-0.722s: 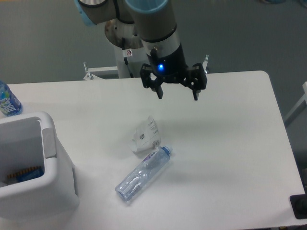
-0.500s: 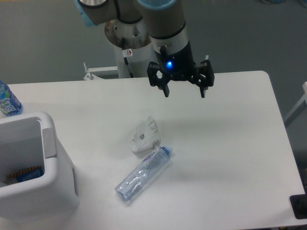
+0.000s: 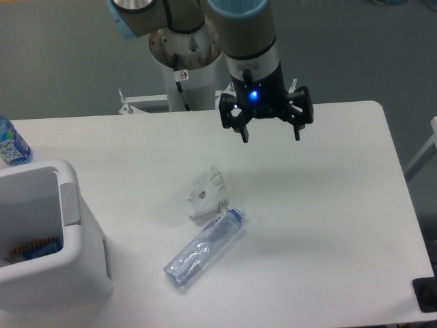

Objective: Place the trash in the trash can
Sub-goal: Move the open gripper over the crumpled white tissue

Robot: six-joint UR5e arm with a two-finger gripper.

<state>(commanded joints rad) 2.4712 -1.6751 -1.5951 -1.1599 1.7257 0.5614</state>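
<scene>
The crushed clear bottle point(image 3: 203, 248) lies flat on the white tabletop point(image 3: 328, 225), its long axis running diagonally; the bluish cap end points to the far right and the base to the near left; faint print shows on its side but cannot be read. Just beyond the cap end lies the crumpled white wrapper point(image 3: 207, 193), touching or nearly touching the bottle, I cannot tell which; its small dark print is too small to make out. Both lie near the middle of the tabletop, well apart from the white trash can point(image 3: 72, 273) at the near left corner, whose grey panel point(image 3: 69, 203) sits on the right rim; the bin is cut off by the left edge, and something blue and brown lies inside, partly hidden by its wall. The claw point(image 3: 270, 132) hangs above the far side of the tabletop, fingers spread wide and holding nothing; a blue light glows on its body. A blue-labelled bottle point(image 3: 11, 142) stands at the far left, cut off by the edge.
</scene>
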